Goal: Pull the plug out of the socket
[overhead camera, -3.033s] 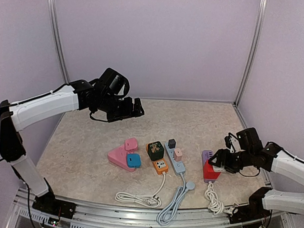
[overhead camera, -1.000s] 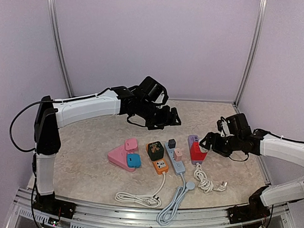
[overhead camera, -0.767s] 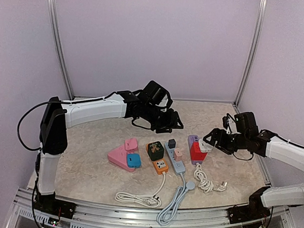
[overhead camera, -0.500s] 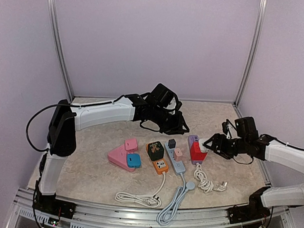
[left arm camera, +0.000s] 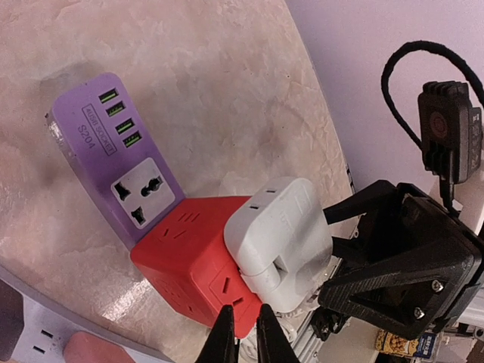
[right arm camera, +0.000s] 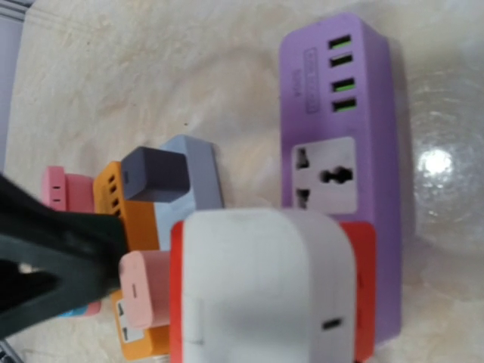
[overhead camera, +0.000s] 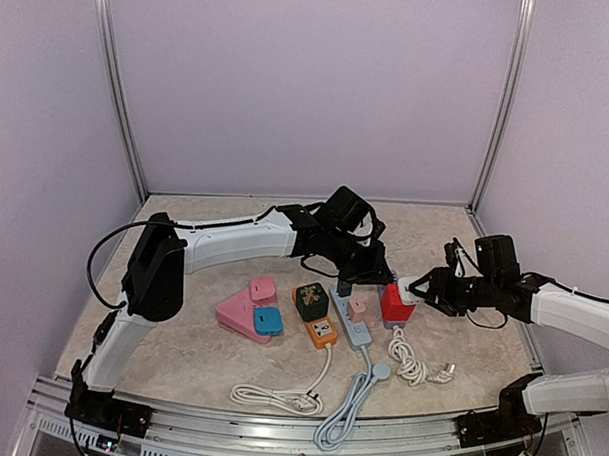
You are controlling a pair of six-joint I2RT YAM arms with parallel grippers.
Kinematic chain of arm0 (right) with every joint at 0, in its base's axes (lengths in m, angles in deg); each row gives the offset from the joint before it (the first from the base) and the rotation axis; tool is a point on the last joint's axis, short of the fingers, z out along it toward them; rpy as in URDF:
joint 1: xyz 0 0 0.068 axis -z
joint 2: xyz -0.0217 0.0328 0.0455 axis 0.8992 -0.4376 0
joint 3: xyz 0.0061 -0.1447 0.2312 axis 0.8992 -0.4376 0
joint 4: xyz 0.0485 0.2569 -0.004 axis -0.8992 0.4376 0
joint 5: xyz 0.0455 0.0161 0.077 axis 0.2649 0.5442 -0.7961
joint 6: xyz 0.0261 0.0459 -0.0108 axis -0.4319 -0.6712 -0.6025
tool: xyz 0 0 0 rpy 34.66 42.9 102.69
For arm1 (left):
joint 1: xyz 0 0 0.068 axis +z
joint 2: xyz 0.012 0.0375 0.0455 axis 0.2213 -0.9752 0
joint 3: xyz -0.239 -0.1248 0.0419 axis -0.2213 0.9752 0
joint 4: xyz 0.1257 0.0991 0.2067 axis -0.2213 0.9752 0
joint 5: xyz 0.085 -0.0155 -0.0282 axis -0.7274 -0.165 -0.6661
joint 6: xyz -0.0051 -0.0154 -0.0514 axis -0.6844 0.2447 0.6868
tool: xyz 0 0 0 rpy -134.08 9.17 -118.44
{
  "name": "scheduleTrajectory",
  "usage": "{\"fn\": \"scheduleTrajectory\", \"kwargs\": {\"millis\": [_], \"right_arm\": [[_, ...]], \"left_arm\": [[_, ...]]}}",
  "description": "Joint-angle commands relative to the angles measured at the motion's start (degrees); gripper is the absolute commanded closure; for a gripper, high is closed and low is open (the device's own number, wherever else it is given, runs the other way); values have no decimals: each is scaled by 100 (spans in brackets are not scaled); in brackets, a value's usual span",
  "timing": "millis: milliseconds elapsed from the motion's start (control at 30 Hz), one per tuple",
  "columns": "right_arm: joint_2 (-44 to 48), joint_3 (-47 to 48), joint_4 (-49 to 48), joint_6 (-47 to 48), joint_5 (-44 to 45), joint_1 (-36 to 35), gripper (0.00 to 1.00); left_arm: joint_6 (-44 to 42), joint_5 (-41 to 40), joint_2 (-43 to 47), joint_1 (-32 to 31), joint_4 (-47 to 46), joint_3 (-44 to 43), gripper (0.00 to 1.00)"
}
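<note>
The white plug (overhead camera: 410, 289) (left arm camera: 280, 234) (right arm camera: 257, 291) sits in the right face of the red cube socket (overhead camera: 392, 305) (left arm camera: 185, 253). My right gripper (overhead camera: 423, 290) (left arm camera: 333, 233) reaches in from the right, with a black finger against each side of the plug's outer end. Its own fingers are out of frame in the right wrist view, where the plug fills the lower middle. My left gripper (overhead camera: 381, 281) (left arm camera: 242, 333) is shut with nothing between the tips. They hover close to the cube, just left of the plug.
A purple socket strip (left arm camera: 106, 151) (right arm camera: 340, 136) lies against the cube's far side. To the left are a grey-blue strip with small plugs (overhead camera: 351, 325), an orange socket with a dark green plug (overhead camera: 314, 308) and a pink block (overhead camera: 247, 311) with a blue plug. Coiled cables (overhead camera: 410, 364) lie in front.
My left arm has swung right and down from the back of the table to just beside the red cube, and its jaws have shut. My right gripper has narrowed around the white plug.
</note>
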Motion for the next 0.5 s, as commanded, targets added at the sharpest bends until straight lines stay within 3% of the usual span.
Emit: {"fn": "scheduleTrajectory", "kwargs": {"millis": [0, 467], "right_arm": [[67, -37, -133, -51, -158, 55, 48], [-82, 67, -91, -15, -123, 56, 62]], "left_arm": [[-106, 214, -230, -45, 107, -196, 90], [-169, 338, -587, -135, 360, -581, 96]]}}
